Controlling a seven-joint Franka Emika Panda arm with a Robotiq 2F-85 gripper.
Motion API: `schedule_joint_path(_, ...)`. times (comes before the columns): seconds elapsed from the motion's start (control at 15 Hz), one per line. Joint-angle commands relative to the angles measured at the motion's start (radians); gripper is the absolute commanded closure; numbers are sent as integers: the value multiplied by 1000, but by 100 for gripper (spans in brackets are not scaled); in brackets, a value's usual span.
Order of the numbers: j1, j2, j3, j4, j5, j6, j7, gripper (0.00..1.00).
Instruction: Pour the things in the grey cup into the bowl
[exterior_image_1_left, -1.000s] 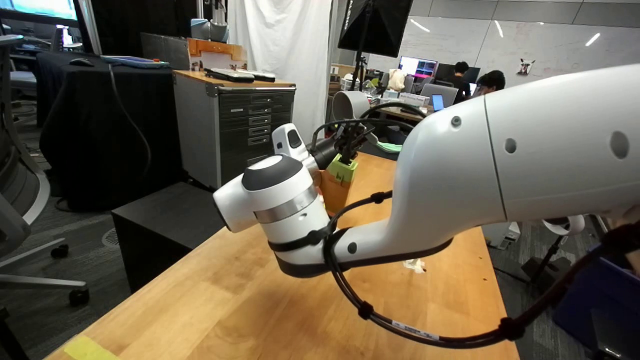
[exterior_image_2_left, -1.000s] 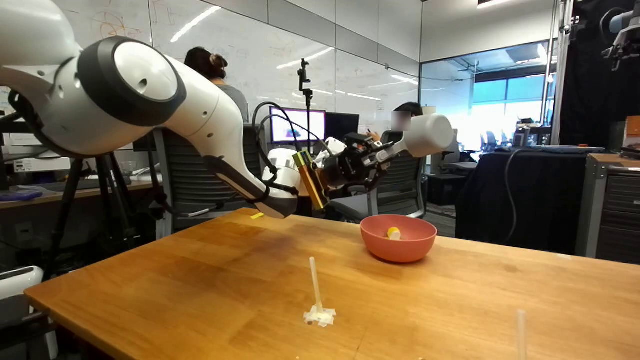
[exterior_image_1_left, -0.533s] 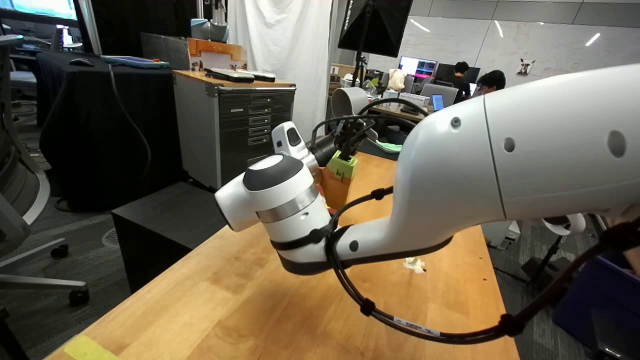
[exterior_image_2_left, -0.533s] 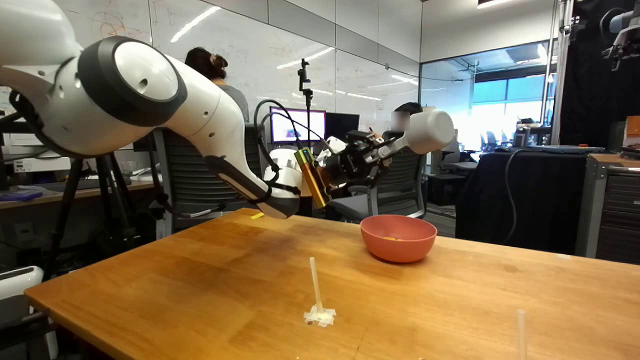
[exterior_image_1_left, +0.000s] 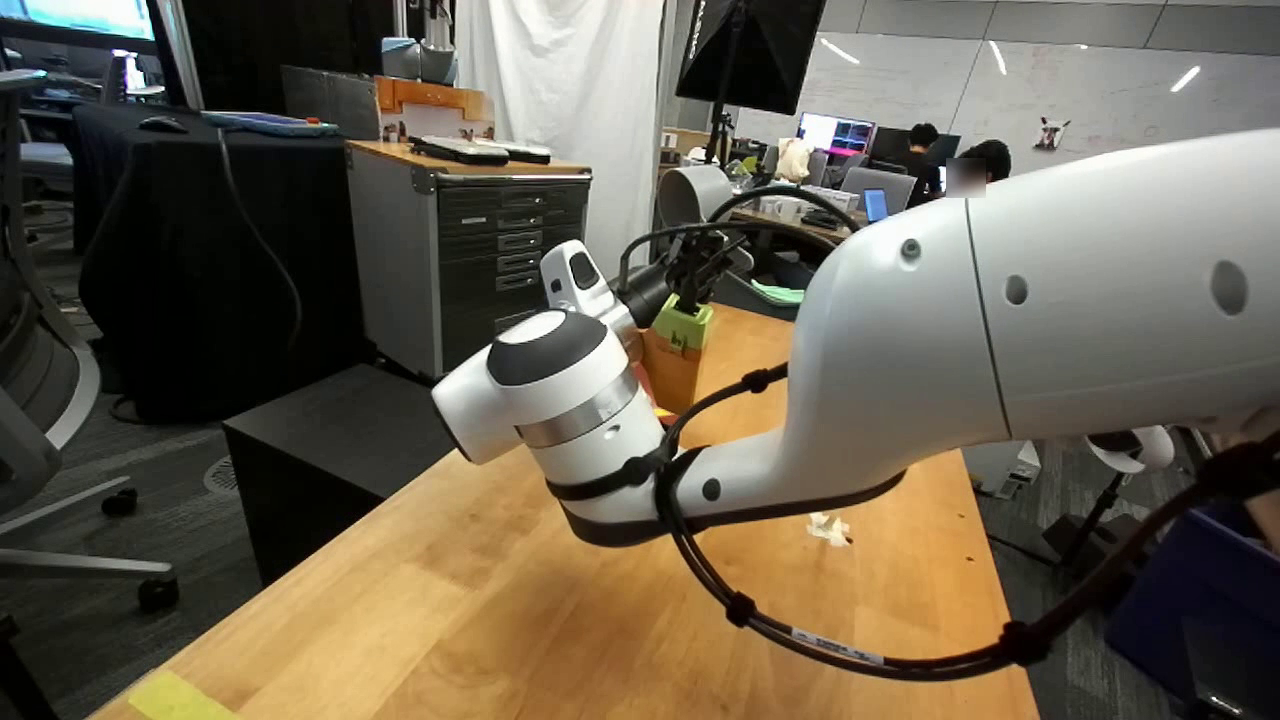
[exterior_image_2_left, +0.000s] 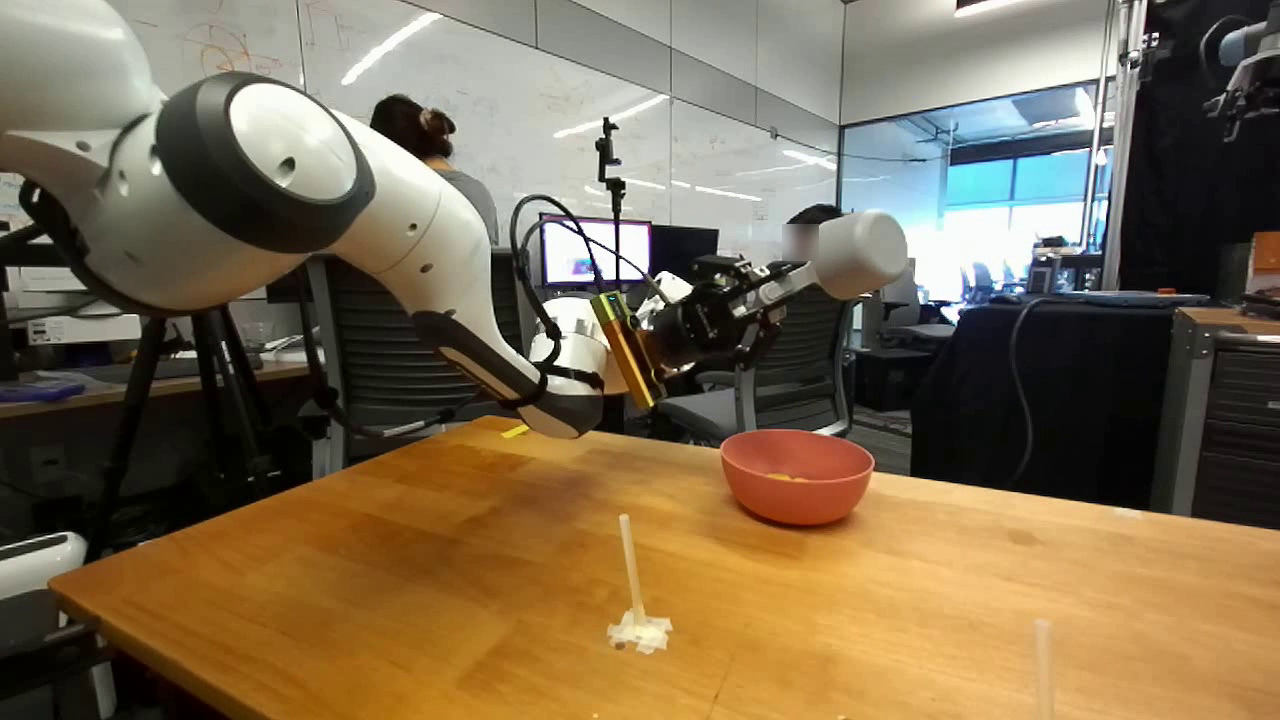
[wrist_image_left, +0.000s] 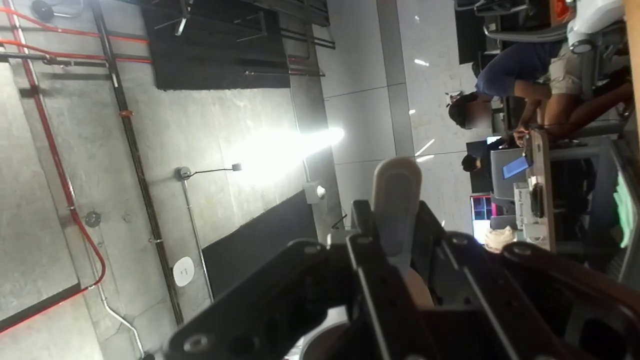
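The grey cup (exterior_image_2_left: 868, 255) hangs in the air above the table, tipped on its side, its rounded closed end facing an exterior view. My gripper (exterior_image_2_left: 764, 305) is shut on its handle (wrist_image_left: 397, 200), which stands up between the fingers in the wrist view. Part of the cup's rim (wrist_image_left: 320, 340) shows below them. Lower down, the pink-red bowl (exterior_image_2_left: 750, 490) rests upright on the table, below the cup and apart from it. A small yellow patch of the things (exterior_image_2_left: 786, 477) shows inside the bowl. The cup's inside is mostly hidden.
A thin upright straw (exterior_image_2_left: 632, 570) is taped to the table (exterior_image_2_left: 400, 570) in front of the bowl. Another clear straw (exterior_image_2_left: 1043, 665) stands near the front right. A dark chair (exterior_image_2_left: 800, 370) is behind the bowl. A black box (exterior_image_1_left: 330, 440) sits beside the table.
The cup and gripper have risen slightly. A yellow and white thing seen standing higher in the bowl is gone from that height; only a low yellow patch shows there now.
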Motion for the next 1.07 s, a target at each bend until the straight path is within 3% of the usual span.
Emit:
schedule_joint_path(0.0, -7, 0, 18, -1, -58, -25, -31, 94)
schedule_joint_path(1.0, -19, 0, 45, 6, -93, -24, -51, 94)
